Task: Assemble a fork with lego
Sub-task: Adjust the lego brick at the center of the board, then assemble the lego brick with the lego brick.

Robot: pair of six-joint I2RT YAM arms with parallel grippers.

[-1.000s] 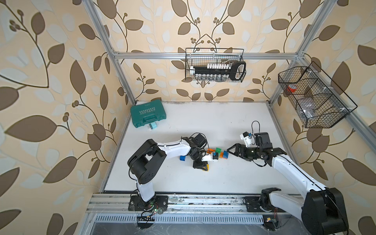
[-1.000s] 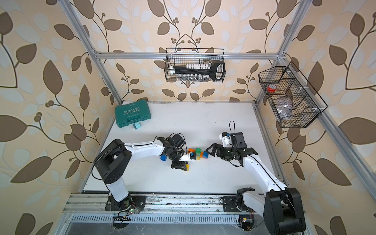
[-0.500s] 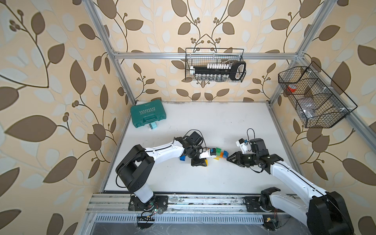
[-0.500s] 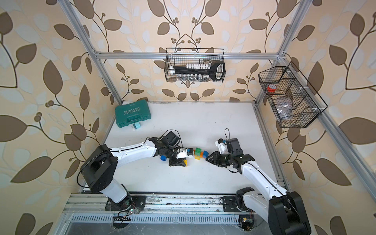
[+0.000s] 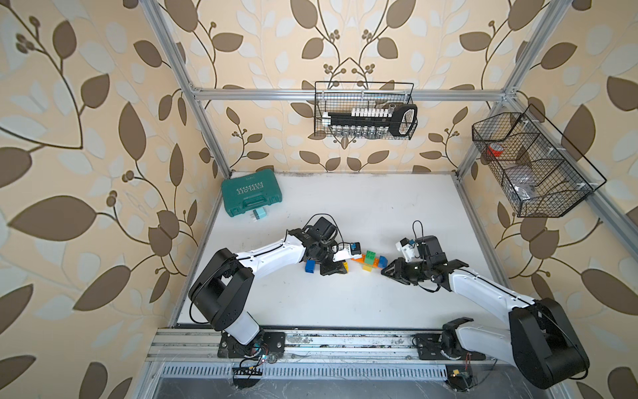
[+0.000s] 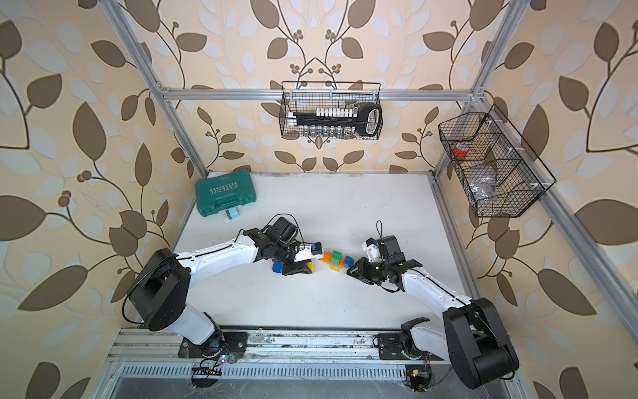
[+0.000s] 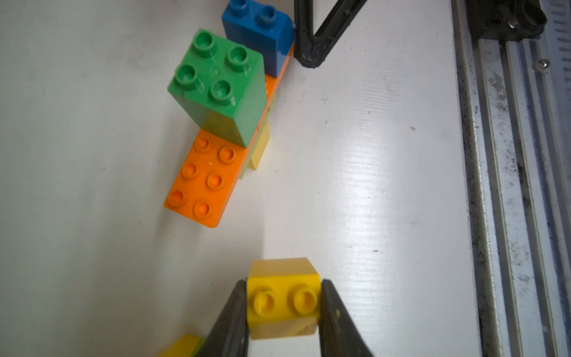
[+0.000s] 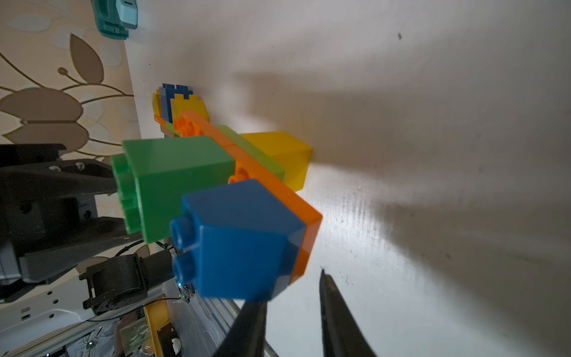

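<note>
**Left pincer pinches a yellow brick; right pincer partly shut beside the build**

In both top views the two arms meet near the middle of the white table point(image 5: 345, 304), with the lego build point(image 5: 371, 260) lying between them. The left gripper point(image 5: 333, 267) sits just left of the build, and the right gripper point(image 5: 386, 271) points at it from the right.

In the left wrist view, the left gripper point(image 7: 283, 286) pinches a yellow brick point(image 7: 282, 301) at the lower middle of the frame. One dark finger point(image 7: 234, 309) presses on each side, and the brick's two studs face the camera.

Above it in that frame stands the build, apart from the held brick. It is an orange plate point(image 7: 200, 182) carrying a green brick point(image 7: 216, 77) and, beyond that, a blue brick point(image 7: 258, 27). A second yellow piece point(image 7: 259, 151) shows under the plate's edge.

At the top of the same frame, the right gripper point(image 7: 309, 58) shows, partly shut. It is just beside the blue end of the build, and whether it touches cannot be told.

A loose blue brick point(image 5: 310, 266) lies on the table just left of the left gripper. A teal tool case point(image 5: 250, 197) sits well apart in the table's upper left corner.
</note>
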